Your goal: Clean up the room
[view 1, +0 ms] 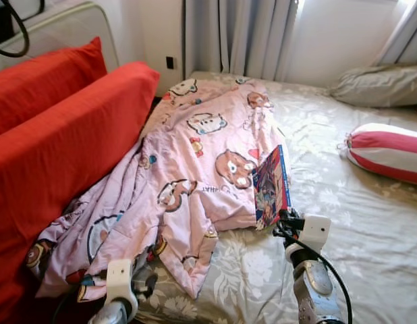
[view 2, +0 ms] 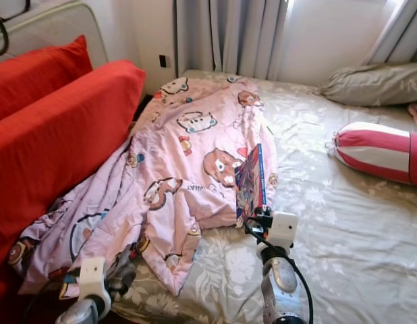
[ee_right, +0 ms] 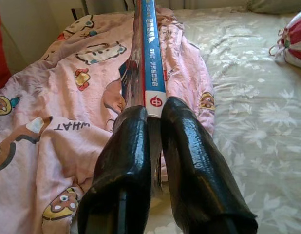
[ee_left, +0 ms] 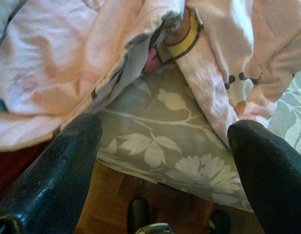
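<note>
Left eye view: right gripper (view 1: 284, 217) at lower centre, closed on lower end of thin book (view 1: 271, 186) with blue spine, held upright on edge just above pink cartoon-print blanket (view 1: 195, 162); blanket spread over bed (view 1: 370, 223) with floral sheet, one edge bunched against red cushions (view 1: 60, 128); left gripper (view 1: 142, 282) low at near edge of blanket; striped red-and-white bolster (view 1: 387, 150) and grey pillow (view 1: 378, 84) well apart on far side of bed, curtains (view 1: 245, 34) behind. Right eye view: same layout; book (view 2: 251, 181) standing tilted over blanket edge, wrist of right arm directly below. Left wrist view: two black fingers (ee_left: 53, 180) spread wide, nothing between, pointed at floral sheet at bed edge beneath lifted folds of blanket (ee_left: 58, 63); wooden floor (ee_left: 116, 214) below. Right wrist view: fingers (ee_right: 128, 161) pressed narrow on either side of book (ee_right: 151, 58), blue spine facing camera, blanket (ee_right: 58, 122) beneath and to one side, floral sheet on other.
</note>
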